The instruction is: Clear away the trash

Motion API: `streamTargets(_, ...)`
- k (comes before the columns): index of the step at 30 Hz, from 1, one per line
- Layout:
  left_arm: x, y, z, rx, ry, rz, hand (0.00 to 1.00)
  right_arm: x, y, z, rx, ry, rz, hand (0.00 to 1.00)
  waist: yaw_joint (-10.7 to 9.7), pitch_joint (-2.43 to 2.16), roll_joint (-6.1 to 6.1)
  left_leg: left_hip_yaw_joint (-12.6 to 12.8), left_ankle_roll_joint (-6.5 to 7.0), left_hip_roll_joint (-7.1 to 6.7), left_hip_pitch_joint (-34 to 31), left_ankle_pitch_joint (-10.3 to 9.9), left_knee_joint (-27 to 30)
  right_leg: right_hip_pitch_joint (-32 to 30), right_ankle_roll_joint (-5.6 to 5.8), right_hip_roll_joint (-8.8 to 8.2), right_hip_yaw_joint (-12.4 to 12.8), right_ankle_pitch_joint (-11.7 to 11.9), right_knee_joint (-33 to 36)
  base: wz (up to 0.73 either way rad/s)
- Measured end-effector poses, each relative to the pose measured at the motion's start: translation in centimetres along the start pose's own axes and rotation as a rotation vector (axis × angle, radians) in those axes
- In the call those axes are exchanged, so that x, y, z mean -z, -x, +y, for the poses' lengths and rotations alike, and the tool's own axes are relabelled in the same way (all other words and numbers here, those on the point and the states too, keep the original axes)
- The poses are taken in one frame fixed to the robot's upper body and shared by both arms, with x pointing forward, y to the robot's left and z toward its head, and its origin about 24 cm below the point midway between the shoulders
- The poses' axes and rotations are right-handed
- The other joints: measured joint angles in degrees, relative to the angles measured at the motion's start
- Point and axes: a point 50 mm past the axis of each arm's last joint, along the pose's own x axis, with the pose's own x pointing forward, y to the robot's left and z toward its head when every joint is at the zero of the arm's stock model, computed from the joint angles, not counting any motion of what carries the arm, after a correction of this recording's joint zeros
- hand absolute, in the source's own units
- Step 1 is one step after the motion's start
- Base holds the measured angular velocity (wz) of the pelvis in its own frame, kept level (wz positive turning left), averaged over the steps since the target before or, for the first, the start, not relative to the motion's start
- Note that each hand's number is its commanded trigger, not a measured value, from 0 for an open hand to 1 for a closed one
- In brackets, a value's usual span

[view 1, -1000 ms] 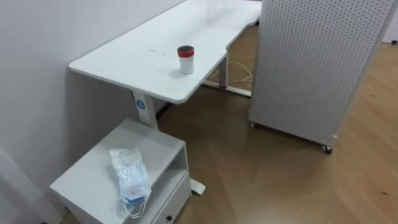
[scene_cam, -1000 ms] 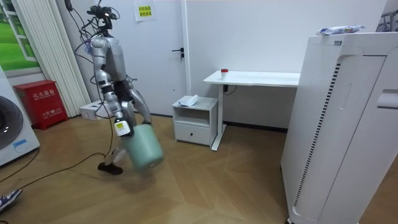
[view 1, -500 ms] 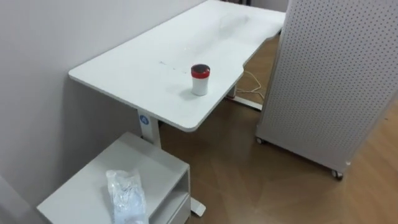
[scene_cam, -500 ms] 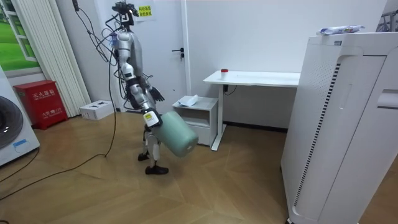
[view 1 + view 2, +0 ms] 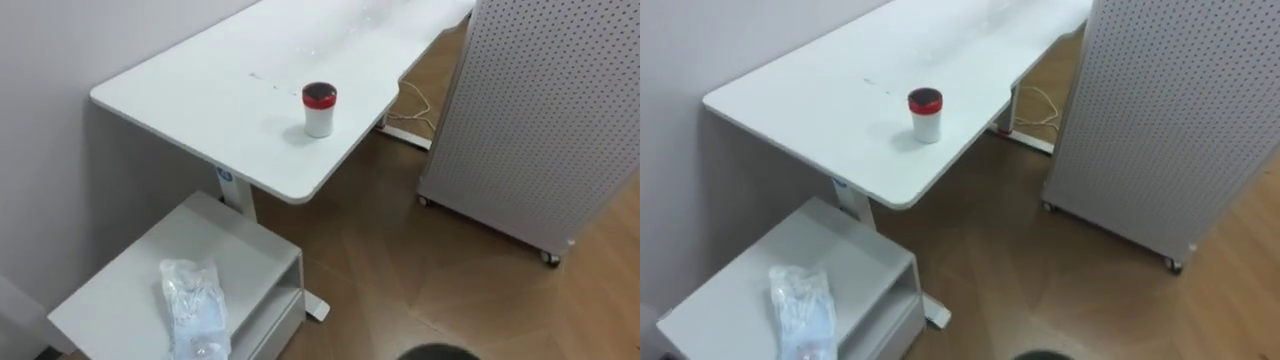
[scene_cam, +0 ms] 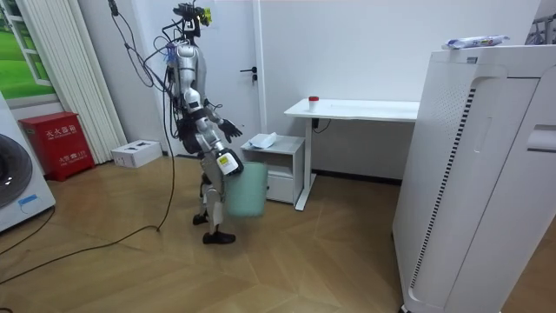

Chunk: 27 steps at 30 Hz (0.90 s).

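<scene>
On the white cabinet (image 5: pixel 232 238) — a crumpled plastic bag (image 5: pixel 192 308), untouched.

The plastic bag (image 5: pixel 193 305) runs off the lower edge; bin rim (image 5: pixel 440 353) too.

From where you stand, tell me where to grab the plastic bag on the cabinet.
Pinch the plastic bag at its crumpled middle, coming straight down: it lies limp and flat on the cabinet top, with nothing above it and folds that fingers can gather.
</scene>
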Motion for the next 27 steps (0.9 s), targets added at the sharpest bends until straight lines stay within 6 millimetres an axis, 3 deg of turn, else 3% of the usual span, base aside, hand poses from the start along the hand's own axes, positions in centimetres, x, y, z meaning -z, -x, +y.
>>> streamTargets(4,-2.1,-0.7,0.4,-0.072,0.039,-0.057,0.0,-1.3,-0.5,0.5,0.012,-0.022,-0.025,1.0,0.27,0.76,0.51,0.14,0.41,0.15,-4.32,-0.32,2.94,-4.13,-0.33,-0.11,0.6,0.42,2.0,-0.03)
streamTargets(6,-3.0,-1.0,0.5,-0.1,0.063,-0.075,0.0,-2.2,-0.7,0.9,0.01,-0.026,-0.042,1.0,0.15,0.91,0.71,0.34,0.43,0.17,-6.48,-0.31,4.28,-6.37,-0.53,-0.16,0.99,0.71,3.06,-0.11)
streamTargets(8,-4.3,-1.4,0.8,-0.149,0.105,-0.112,0.0,-3.3,-1.0,1.4,0.009,-0.051,-0.06,1.0,0.19,1.03,0.64,0.8,0.46,0.15,-9.26,-0.33,5.89,-9.65,-0.64,-0.5,1.48,0.74,5.15,-0.05)
streamTargets(10,-5.4,-1.6,0.8,-0.178,0.133,-0.136,0.0,-4.0,-1.2,1.7,0.011,-0.091,-0.069,1.0,0.18,1.49,0.53,1.09,0.49,0.07,-10.42,-0.35,6.78,-11.09,-0.9,-0.98,1.57,0.62,6.55,0.0)
streamTargets(13,-7.2,-1.8,0.8,-0.217,0.156,-0.195,0.0,-5.0,-1.3,2.2,0.007,-0.113,-0.092,1.0,0.06,1.82,0.47,0.72,0.46,0.11,-13.65,-0.64,9.42,-13.87,-1.35,-1.09,1.7,0.37,8.41,0.02)
streamTargets(16,-9.5,-2.0,0.9,-0.25,0.143,-0.278,0.0,-6.4,-1.5,3.0,-0.008,-0.102,-0.135,1.0,0.17,2.5,0.2,0.68,0.37,0.24,-17.92,-0.84,12.35,-17.9,-1.74,-1.18,2.02,0.2,10.23,0.01)
streamTargets(27,-11.4,-1.8,1.0,-0.346,0.069,-0.388,0.0,-7.1,-1.4,4.6,-0.065,-0.018,-0.166,1.0,-1.73,2.73,0.43,0.1,0.41,0.4,-25.21,-0.88,15.66,-24.45,-2.37,-1.84,1.51,-0.03,13.02,0.04)
